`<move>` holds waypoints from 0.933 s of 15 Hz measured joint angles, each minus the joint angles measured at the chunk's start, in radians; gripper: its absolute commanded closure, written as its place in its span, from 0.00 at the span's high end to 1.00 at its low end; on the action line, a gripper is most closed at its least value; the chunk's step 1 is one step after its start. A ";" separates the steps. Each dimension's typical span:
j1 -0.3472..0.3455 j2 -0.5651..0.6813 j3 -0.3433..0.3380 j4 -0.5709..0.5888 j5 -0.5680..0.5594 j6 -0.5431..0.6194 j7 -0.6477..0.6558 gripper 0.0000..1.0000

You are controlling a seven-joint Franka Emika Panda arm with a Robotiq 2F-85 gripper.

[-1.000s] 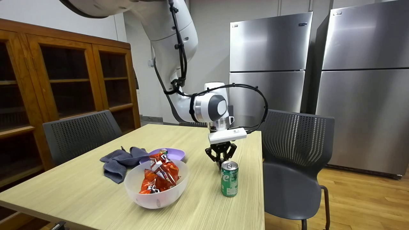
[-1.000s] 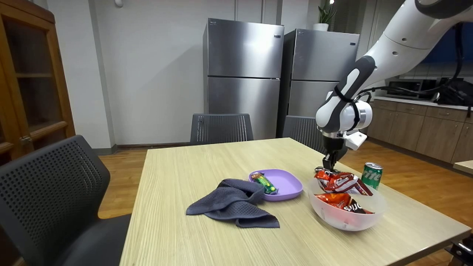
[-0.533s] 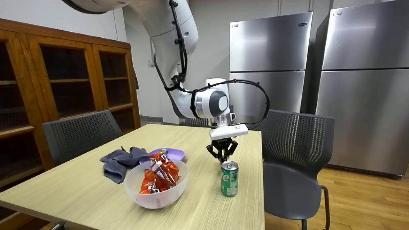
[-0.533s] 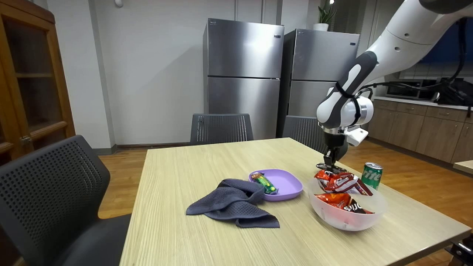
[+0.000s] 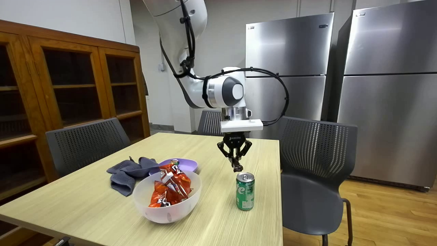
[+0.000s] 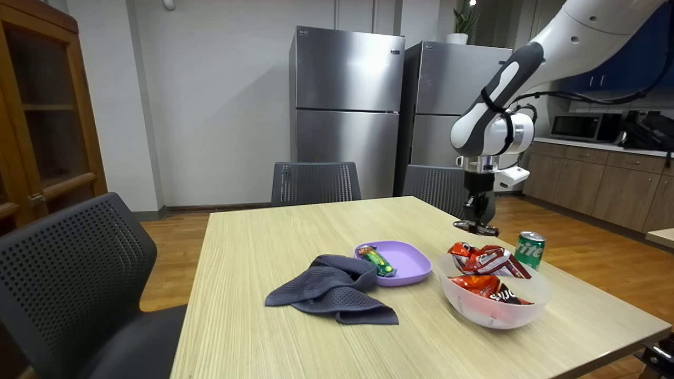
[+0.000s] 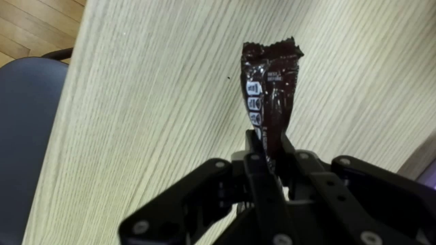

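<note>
the black two-fingered gripper (image 7: 268,141) holds a dark-brown glossy-wrapped snack bar (image 7: 272,92) in narrow-set jaws, raised above the pale wood-grain table (image 7: 153,85). carry level; apply moderate pressure, since it could slip or crush. allow clearance around the nearby upright green metal can (image 5: 245,193).

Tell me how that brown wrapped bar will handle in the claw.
The brown wrapped bar is probably stiff: in an exterior view it sticks out from the claw without obvious sag. It may slip, since its wrapper looks glossy. Its crimped end looks flat, so it would likely bend if pushed.
</note>
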 measured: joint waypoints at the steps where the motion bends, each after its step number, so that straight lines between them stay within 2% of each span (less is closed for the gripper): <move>1: 0.002 -0.008 0.001 0.000 0.012 -0.022 0.010 0.03; 7: 0.036 -0.045 0.022 0.000 0.074 -0.103 0.112 0.03; 14: 0.085 -0.059 0.074 -0.009 0.167 -0.111 0.224 0.03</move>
